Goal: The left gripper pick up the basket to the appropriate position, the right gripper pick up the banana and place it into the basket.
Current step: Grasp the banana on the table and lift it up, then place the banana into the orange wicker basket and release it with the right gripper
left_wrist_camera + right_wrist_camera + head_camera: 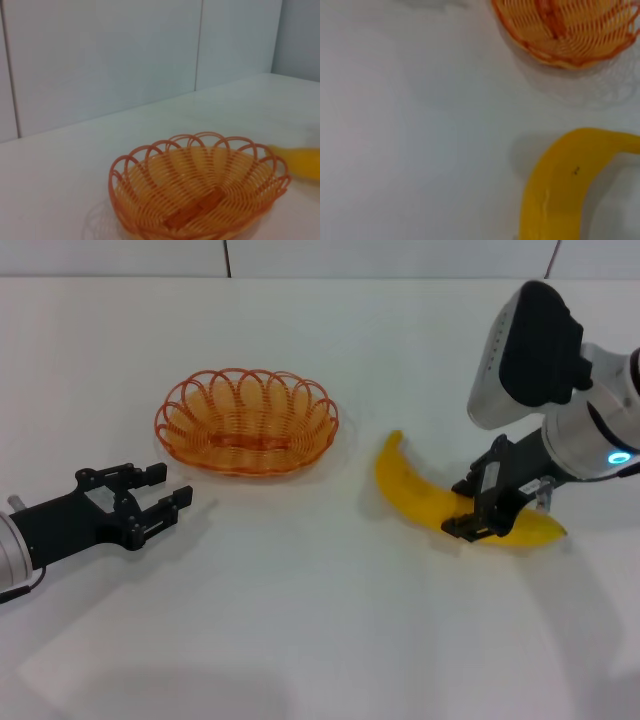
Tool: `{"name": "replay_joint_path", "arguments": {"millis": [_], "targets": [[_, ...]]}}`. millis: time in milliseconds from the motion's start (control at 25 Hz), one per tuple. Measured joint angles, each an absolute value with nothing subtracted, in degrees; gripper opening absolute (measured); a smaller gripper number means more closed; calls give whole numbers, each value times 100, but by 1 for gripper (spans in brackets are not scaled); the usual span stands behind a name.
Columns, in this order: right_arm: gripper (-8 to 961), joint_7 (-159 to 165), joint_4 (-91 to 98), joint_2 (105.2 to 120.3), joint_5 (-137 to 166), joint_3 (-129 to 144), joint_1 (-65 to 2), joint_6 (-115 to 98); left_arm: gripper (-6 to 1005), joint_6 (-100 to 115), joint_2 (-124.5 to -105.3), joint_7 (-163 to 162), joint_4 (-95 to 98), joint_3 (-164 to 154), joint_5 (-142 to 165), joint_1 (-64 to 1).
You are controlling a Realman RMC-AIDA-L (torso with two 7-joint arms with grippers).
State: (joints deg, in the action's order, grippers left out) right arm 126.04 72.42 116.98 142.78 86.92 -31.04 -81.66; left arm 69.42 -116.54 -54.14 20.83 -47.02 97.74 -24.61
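We count one basket (246, 421), sitting on the white table (320, 640), and one banana (425, 500) at its 4 o'clock. The right gripper (478, 510) straddles the banana, jaws narrow around it. The left gripper (160, 498), at the basket's 7 o'clock, is part open, holding nothing.

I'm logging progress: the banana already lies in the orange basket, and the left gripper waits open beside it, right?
Not quite: the banana lies on the table, right of the empty basket, under the right gripper, as the head view shows. The left gripper does wait open nearby.
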Motion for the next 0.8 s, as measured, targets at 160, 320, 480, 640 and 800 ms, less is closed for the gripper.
{"name": "replay_joint_path", "arguments": {"millis": [160,320,480,640,800], "targets": [[496,12602,7514,11691,14217,8632,-3050,-8171,467,6939,-11654,-5414,2083,-4702,9774,-2461],[479,12567,7801,11689,14011,8626,-2979,-8136,467,6936,-11654,-5414,2083,-4702,9773,-2459],[485,12379,8093,11693,13673,8627,-2868,-8044,466,6936,-11660,-5414,2083,-4702,9773,-2454],[491,11949,8405,11700,13042,8650,-2749,-7830,466,6937,-11663,-5400,2088,-4702,9773,-2452],[498,11437,8360,11709,12460,8802,-2742,-7450,466,6942,-11669,-5344,2077,-4702,9755,-2452]]}}
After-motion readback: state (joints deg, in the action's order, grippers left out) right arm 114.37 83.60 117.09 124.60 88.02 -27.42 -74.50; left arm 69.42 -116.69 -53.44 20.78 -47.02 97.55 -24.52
